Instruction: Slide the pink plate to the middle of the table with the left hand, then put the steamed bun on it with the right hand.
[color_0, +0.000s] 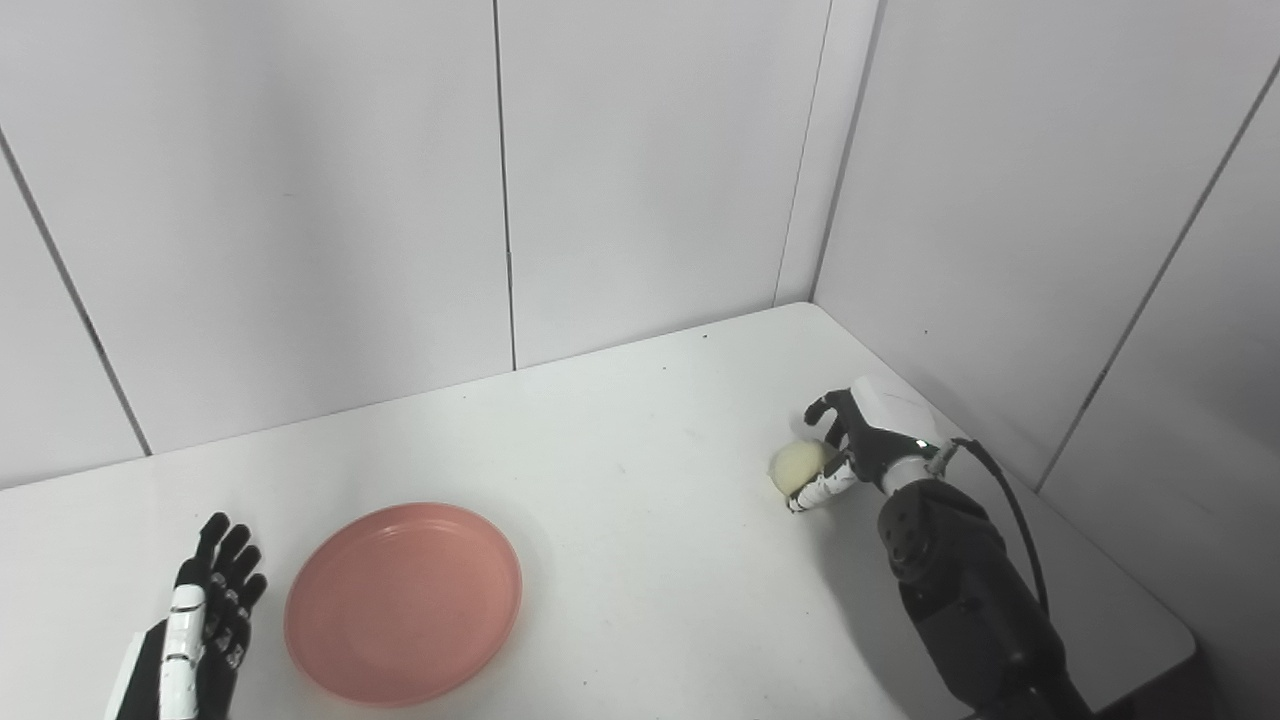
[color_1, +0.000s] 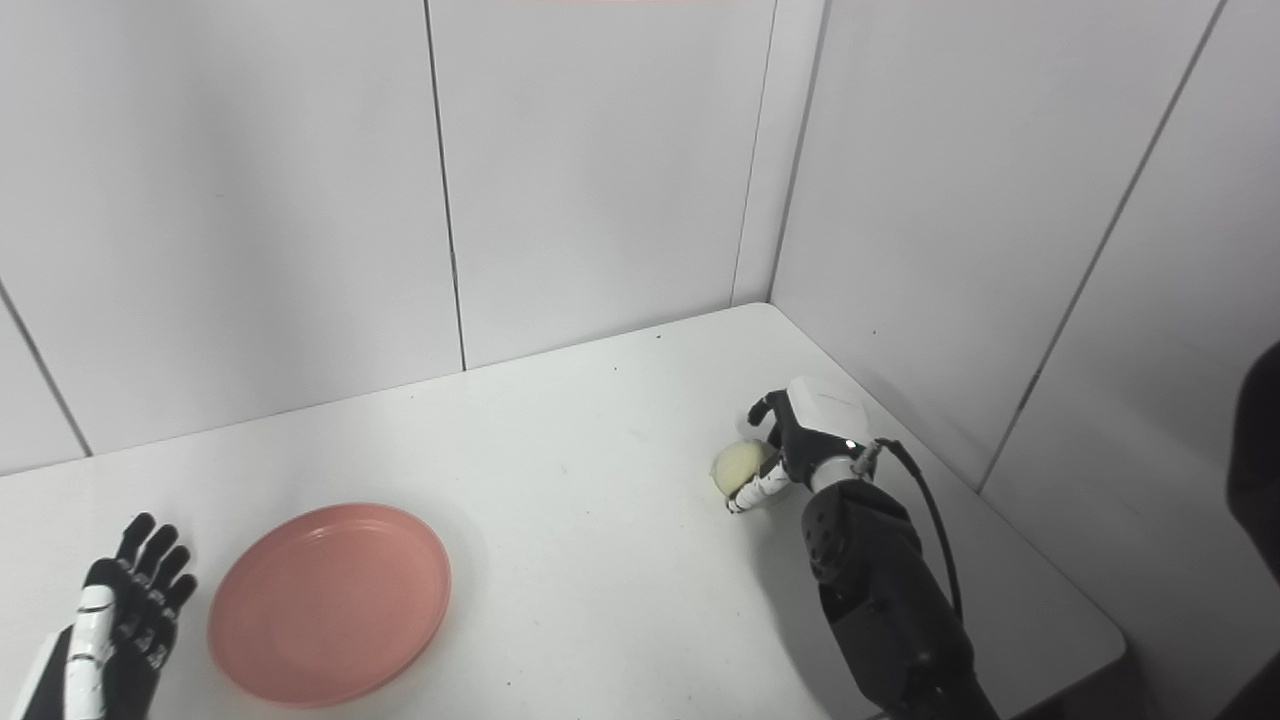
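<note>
Here, a white rectangular table (color_0: 620, 450) boxed in by pale grey wall panels (color_0: 300, 200) at the back and along the right side. On its surface toward seven o'clock, a round, shallow pink plastic plate (color_0: 403, 603), lying flat and holding nothing. Just beside the plate at nine o'clock, the black-and-white left hand (color_0: 205, 620), palm toward the plate, fingers (color_0: 232, 560) straight, spread and pointing to twelve o'clock; open, holding nothing, close to the rim but apart from it. Over at three o'clock on the table, near the right wall, a pale cream, round steamed bun (color_0: 797, 466), seemingly low on or just above the surface; contact with the tabletop not clear. Reaching around the bun from its three o'clock side, the right hand (color_0: 850, 445) with black fingers (color_0: 822, 410) curled over the top and a white-segmented thumb (color_0: 822, 490) pressed under the near side; not yet closed on the bun. Behind that hand, a black forearm (color_0: 960, 590) running down to five o'clock, a black cable (color_0: 1010, 510) looping along it. Plate and bun well apart, bare tabletop between them.
</note>
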